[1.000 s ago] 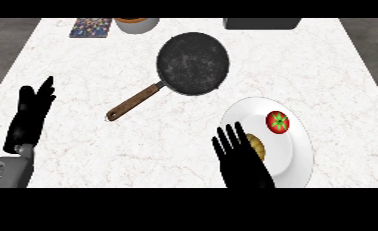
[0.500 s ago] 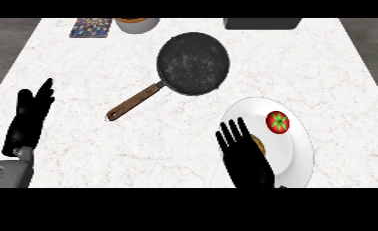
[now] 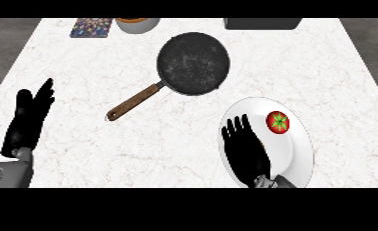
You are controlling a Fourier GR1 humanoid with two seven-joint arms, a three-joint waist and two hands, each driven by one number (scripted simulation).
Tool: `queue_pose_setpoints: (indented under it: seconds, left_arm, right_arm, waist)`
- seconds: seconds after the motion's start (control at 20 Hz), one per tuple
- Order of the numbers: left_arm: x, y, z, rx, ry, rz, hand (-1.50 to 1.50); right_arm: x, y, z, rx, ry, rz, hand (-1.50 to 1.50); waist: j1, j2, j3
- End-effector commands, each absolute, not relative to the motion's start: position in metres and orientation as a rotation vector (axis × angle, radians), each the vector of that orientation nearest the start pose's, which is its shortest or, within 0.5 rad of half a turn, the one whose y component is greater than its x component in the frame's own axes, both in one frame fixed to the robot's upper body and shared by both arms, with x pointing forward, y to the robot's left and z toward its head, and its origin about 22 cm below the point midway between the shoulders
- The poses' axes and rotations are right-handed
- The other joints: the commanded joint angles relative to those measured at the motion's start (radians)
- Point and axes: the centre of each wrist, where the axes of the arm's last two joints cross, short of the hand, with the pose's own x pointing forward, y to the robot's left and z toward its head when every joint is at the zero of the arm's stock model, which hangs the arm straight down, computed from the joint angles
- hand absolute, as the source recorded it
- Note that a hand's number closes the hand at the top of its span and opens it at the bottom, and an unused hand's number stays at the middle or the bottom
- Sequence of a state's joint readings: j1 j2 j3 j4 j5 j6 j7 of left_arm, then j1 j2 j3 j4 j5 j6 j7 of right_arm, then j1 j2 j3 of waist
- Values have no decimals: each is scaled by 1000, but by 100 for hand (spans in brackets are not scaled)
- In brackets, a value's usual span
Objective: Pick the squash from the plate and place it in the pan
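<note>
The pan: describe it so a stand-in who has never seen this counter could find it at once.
Start at the white marbled counter and look just beyond its middle. The pan lies there, a round black skillet with a brown wooden handle running toward the near left. The white plate at the near right, under the right hand, is also round, but is pale and handleless.

Both the left hand (image 3: 26, 122) and right hand (image 3: 247, 152) are matte black (slender-fingered), on grey forearms.
</note>
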State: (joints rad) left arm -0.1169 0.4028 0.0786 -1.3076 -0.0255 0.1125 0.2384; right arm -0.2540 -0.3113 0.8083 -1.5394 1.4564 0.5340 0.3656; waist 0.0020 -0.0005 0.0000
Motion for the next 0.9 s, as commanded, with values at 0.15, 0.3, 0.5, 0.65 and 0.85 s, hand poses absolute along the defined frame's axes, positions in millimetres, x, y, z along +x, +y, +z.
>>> queue_pose_setpoints:
  seconds: [0.15, 0.3, 0.5, 0.65, 0.85]
  left_arm:
    - [261, 356, 14, 500, -1193, -93, 0]
    - [262, 353, 10, 494, -1193, -90, 0]
    - [262, 350, 7, 496, -1198, -95, 0]
    - [254, 361, 9, 516, -1169, -48, 0]
    - [246, 365, 4, 538, -1157, -19, 0]
  right_arm:
    - [224, -139, -9, -1197, -963, 2210, 150]
    - [221, -131, -9, -1196, -1016, 2221, 150]
    - [225, -130, -6, -1190, -946, 1979, 150]
    - [232, -146, 0, -1090, -816, 1510, 150]
    - [224, -171, 1, -998, -717, 1037, 150]
  waist:
    - [2, 0, 0]
    - [0, 0, 0]
    - [-8, 1, 0]
    - [-61, -2, 3]
    - [-87, -7, 3]
